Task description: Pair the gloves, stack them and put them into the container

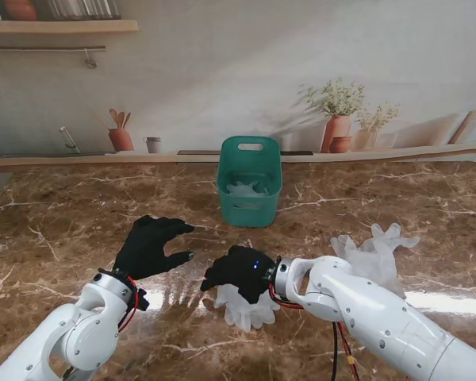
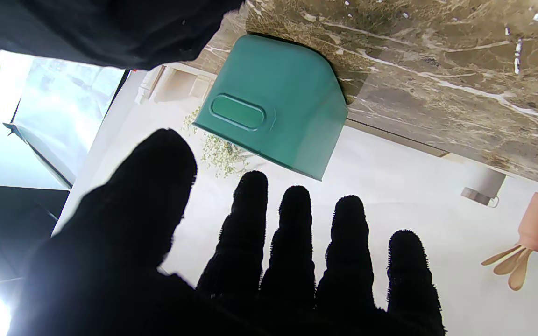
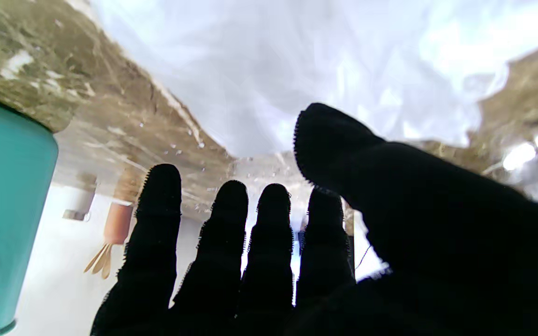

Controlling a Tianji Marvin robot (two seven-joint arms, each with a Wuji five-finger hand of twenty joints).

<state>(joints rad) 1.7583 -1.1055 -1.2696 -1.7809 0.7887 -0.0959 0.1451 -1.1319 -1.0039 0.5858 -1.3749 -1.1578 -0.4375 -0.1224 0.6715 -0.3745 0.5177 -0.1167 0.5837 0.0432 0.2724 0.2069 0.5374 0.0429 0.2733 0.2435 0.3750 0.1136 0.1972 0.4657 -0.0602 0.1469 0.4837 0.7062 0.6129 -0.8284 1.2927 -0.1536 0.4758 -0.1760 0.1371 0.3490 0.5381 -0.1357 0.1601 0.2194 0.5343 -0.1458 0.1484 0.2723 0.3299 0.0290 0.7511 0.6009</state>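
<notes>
Right hand (image 1: pixel 239 271) sits near the table's near edge, about mid-width, palm down over a translucent white glove (image 1: pixel 246 308). Fingers (image 3: pixel 231 242) extended and apart in the right wrist view, nothing gripped; can't tell if the palm touches the glove. Left hand (image 1: pixel 149 246) is to its left, slightly farther from me, fingers (image 2: pixel 292 233) spread, holding nothing, over bare marble table (image 1: pixel 63 222). 2nd heap of translucent gloves (image 1: pixel 374 252) lies right of centre, partly behind the right forearm; count unclear. Teal container (image 1: pixel 250 181) stands upright toward the far edge, mid-width, with at least 1 pale glove (image 1: pixel 247 189) inside. All 3 glove spots are well apart.
</notes>
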